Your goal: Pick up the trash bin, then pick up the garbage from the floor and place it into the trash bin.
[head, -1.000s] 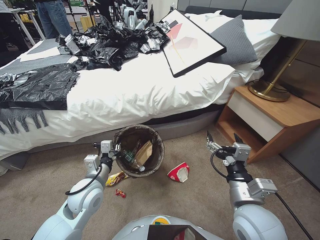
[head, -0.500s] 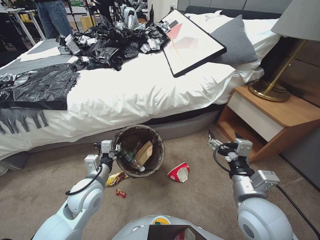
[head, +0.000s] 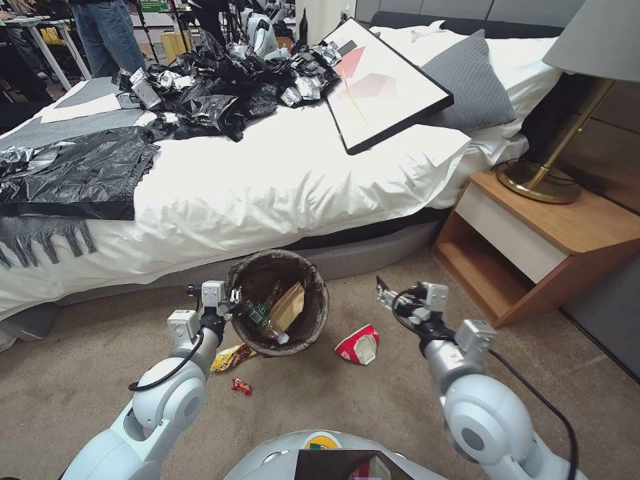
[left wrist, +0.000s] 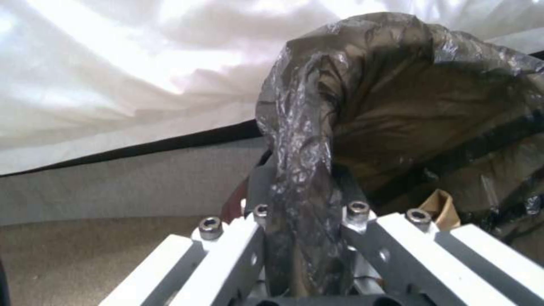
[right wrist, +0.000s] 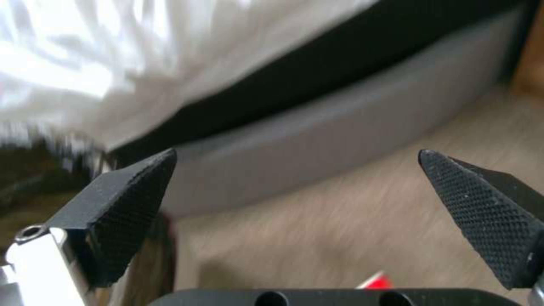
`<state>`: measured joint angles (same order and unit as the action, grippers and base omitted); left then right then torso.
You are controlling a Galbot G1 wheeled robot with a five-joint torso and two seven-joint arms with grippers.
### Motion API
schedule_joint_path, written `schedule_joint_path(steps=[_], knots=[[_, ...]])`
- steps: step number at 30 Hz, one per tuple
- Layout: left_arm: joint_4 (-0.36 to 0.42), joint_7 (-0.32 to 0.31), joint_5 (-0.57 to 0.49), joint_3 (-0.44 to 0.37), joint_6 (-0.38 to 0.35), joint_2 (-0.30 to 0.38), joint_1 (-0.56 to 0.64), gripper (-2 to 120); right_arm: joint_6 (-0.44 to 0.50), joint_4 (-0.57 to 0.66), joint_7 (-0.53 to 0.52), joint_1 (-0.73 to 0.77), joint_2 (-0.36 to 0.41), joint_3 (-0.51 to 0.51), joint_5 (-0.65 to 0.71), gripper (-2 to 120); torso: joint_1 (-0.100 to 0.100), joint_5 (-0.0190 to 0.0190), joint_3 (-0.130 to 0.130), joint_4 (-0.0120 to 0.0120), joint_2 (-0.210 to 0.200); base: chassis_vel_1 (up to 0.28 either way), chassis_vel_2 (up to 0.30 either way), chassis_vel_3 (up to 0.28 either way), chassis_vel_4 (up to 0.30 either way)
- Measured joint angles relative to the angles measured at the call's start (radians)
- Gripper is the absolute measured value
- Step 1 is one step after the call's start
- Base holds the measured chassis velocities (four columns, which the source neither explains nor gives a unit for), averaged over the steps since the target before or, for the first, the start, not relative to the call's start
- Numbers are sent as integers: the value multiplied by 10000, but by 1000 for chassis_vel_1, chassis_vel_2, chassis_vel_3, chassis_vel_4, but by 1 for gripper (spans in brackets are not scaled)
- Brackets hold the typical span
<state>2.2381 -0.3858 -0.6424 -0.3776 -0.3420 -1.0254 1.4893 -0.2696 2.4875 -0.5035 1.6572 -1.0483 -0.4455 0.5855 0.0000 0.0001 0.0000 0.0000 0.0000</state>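
Observation:
The trash bin (head: pixel 267 255), lined with a dark bag, is held just above the carpet by the bed. My left gripper (head: pixel 230 298) is shut on its near-left rim; in the left wrist view the bag-covered rim (left wrist: pixel 300 140) is pinched in my left gripper (left wrist: pixel 300 212). A brown paper bag (head: pixel 288 305) and a green-labelled bottle (head: pixel 260 315) lie inside. On the carpet lie garbage pieces: a red-and-white cup (head: pixel 358 345), a yellow wrapper (head: pixel 231 357) and a red scrap (head: pixel 241 386). My right gripper (head: pixel 390 293) hangs open above and right of the cup, its black fingertips (right wrist: pixel 133 187) wide apart.
The bed (head: pixel 280 180) with white sheets, black plastic bags and a framed picture (head: pixel 387 80) runs behind the bin. A wooden nightstand (head: pixel 533 233) with a brass lamp (head: pixel 540 180) stands to the right. Open carpet lies between the cup and the nightstand.
My right arm has moved a little left and down. The left gripper and the bin have stayed put.

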Motion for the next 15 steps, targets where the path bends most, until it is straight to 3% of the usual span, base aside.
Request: schedule_joint_path(steps=[4, 9, 15], knots=[[25, -3, -10, -9, 1, 35, 23, 5, -172, -286, -178, -372, 88, 391, 477, 100, 0, -1, 0, -2, 0, 0, 0, 0, 0], [37, -15, -27, -39, 2, 94, 62, 5, -514, -1247, -737, -1474, 48, 1590, 2039, 100, 0, 0, 0, 1, 0, 0, 0, 0, 0], [-39, -23, -34, -38, 2, 69, 48, 5, -726, -2482, -1536, -2737, -779, 2912, 3819, 100, 0, -3, 0, 0, 0, 0, 0, 0, 0]])
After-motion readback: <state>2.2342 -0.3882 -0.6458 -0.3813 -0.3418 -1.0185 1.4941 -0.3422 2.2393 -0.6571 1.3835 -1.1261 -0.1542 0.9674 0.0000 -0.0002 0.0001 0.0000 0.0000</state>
